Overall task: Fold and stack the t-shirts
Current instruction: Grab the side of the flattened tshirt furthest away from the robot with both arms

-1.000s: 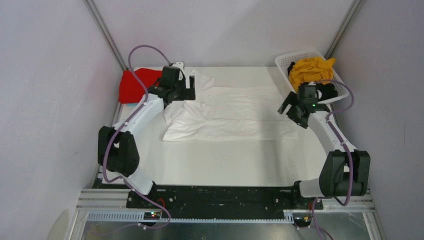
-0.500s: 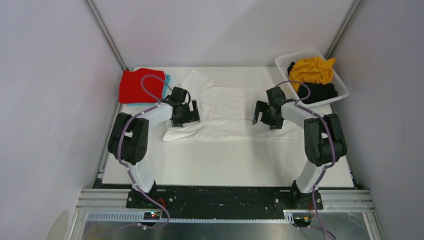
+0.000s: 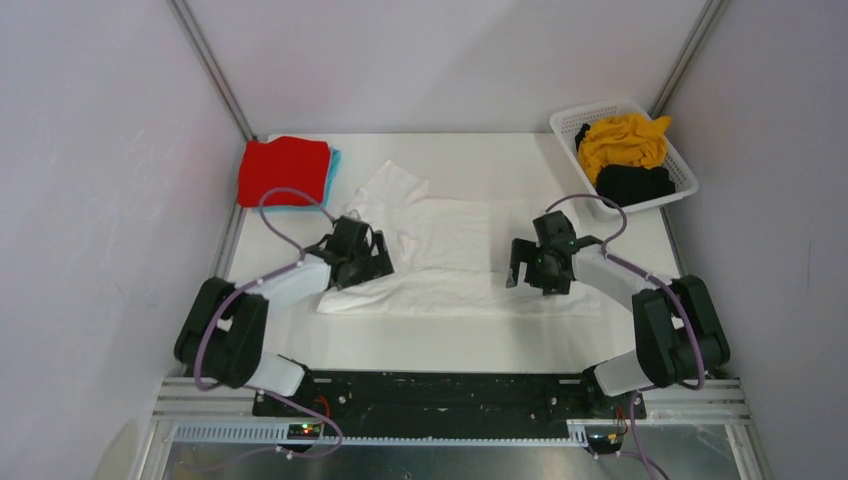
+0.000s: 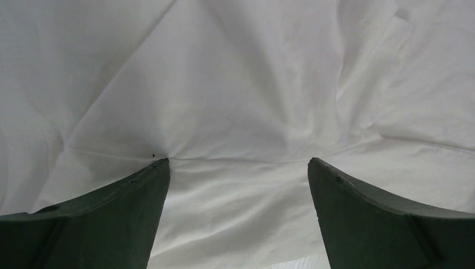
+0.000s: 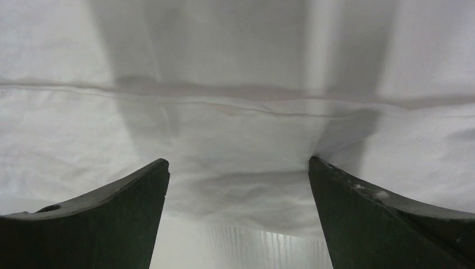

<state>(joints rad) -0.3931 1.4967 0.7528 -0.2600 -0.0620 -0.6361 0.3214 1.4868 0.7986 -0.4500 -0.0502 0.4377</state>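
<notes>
The white t-shirt (image 3: 452,232) is seen directly beneath both end effectors, its long axis laid from the left gripper (image 3: 368,262) across to the right gripper (image 3: 530,276). Both sets of jaws are spread wide, with nothing pinched. Its near folded edge is straddled by each; neither arm is judged nearer.

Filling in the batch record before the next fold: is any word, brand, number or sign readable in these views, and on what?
None can be read.
The white t-shirt is plain in the top view and in both wrist views, with no print or tag showing.
The red t-shirt, yellow t-shirt, black t-shirt and basket show no lettering.
</notes>
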